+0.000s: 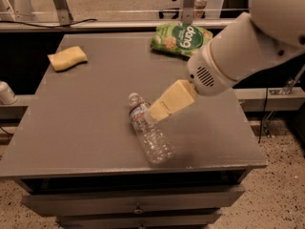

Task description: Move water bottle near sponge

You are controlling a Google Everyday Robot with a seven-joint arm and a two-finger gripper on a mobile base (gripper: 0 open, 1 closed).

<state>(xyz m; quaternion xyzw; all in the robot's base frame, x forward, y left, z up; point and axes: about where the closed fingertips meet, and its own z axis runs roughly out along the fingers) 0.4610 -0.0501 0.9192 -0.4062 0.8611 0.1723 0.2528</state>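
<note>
The water bottle (148,130) lies on its side near the middle front of the grey table (86,118), cap toward the back left, base toward the front edge. The pale yellow sponge (67,57) lies flat at the table's back left corner, far from the bottle. My gripper (159,111), with yellowish pads, reaches in from the right on a large white arm (248,42) and hovers well above the table, still short of the bottle on its right.
A green snack bag (180,38) lies at the back right of the table. The table's front edge has drawers (133,202) below it. A rail and metal frames stand behind the table. Speckled floor lies to the right.
</note>
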